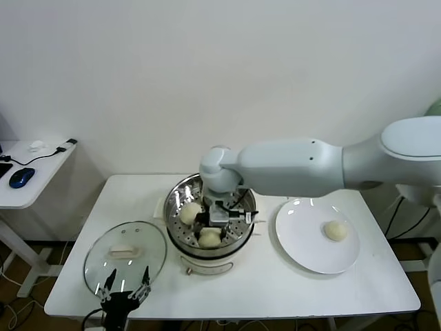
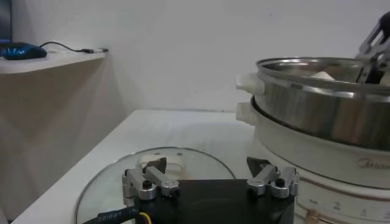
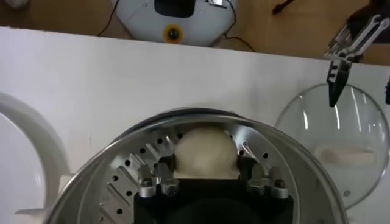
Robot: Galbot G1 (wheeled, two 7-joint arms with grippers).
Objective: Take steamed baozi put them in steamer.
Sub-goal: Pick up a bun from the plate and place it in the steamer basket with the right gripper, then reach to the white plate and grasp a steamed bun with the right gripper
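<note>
- I see two steamed baozi inside the steamer: one bun toward the steamer's left side, a second bun nearer the front rim, both resting on the perforated tray.
- My right hand is down inside the steamer, its fingers on either side of the front bun; in the right wrist view the pads sit right against the dough, but I cannot tell whether they are pinching it or have just let go.
- A third bun lies on the white plate, toward the plate's right side, to the right of the steamer and well apart from it.
- The steamer stands near the middle of the white tabletop, its white base and side handle visible in the left wrist view.
- The round glass lid lies flat on the tabletop, just left of the steamer.
- My left hand hangs at the front edge of the lid, fingers spread wide, holding nothing.
- On the far left, a side desk carries a blue mouse.
</note>
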